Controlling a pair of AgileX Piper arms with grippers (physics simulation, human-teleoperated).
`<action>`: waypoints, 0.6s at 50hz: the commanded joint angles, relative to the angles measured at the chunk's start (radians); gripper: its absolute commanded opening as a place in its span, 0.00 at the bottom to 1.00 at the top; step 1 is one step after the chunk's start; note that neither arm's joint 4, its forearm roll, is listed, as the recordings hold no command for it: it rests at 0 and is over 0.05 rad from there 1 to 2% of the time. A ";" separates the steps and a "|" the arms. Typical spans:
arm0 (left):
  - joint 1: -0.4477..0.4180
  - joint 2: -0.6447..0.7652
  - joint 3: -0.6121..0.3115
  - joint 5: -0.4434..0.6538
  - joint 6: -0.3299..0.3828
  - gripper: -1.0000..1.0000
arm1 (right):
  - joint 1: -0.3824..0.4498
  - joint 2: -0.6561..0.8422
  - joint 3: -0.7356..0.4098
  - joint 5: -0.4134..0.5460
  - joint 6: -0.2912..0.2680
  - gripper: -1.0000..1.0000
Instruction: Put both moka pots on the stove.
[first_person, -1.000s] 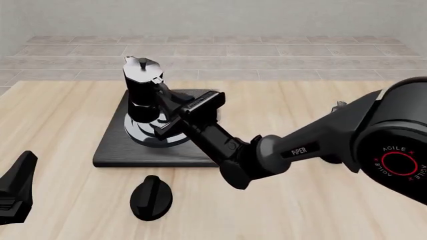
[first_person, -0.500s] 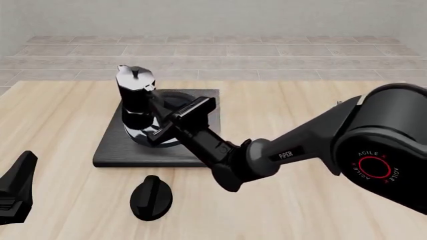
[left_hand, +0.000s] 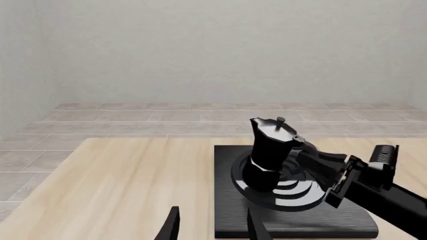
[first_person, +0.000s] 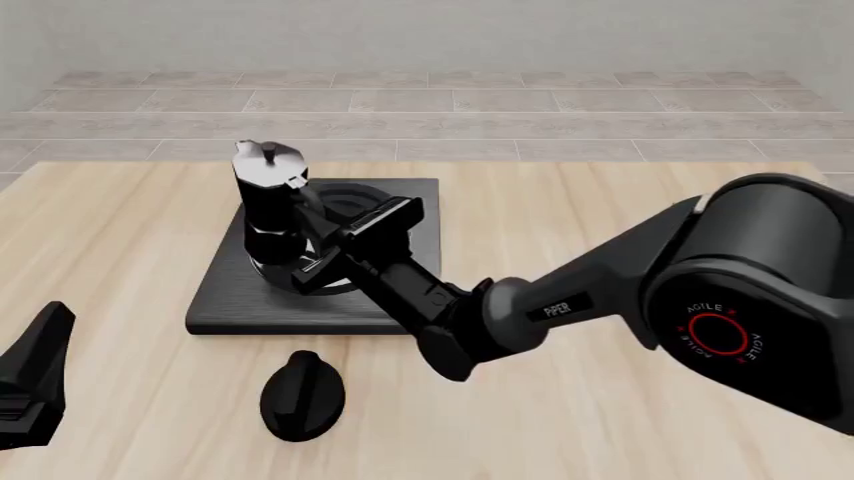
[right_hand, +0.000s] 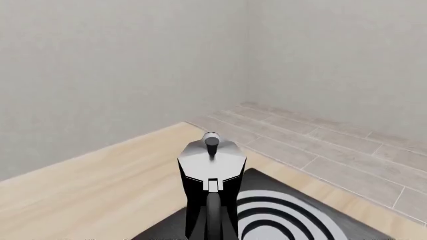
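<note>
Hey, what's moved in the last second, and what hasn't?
The right gripper carried the moka pot left and lower onto the stove, near the burner rings, and still grips its handle. The black knob and left gripper stayed put.

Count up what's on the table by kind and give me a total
moka pot: 2
stove: 1
round black knob: 1
Total: 4
</note>
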 joint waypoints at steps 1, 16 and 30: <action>0.000 0.000 0.000 0.000 0.000 1.00 | -0.003 -0.011 -0.038 0.011 0.010 0.00; 0.000 0.000 0.000 0.000 0.000 1.00 | -0.001 -0.003 -0.047 0.024 0.022 0.00; 0.000 0.000 0.000 0.000 0.000 1.00 | 0.014 0.020 -0.074 0.087 0.001 1.00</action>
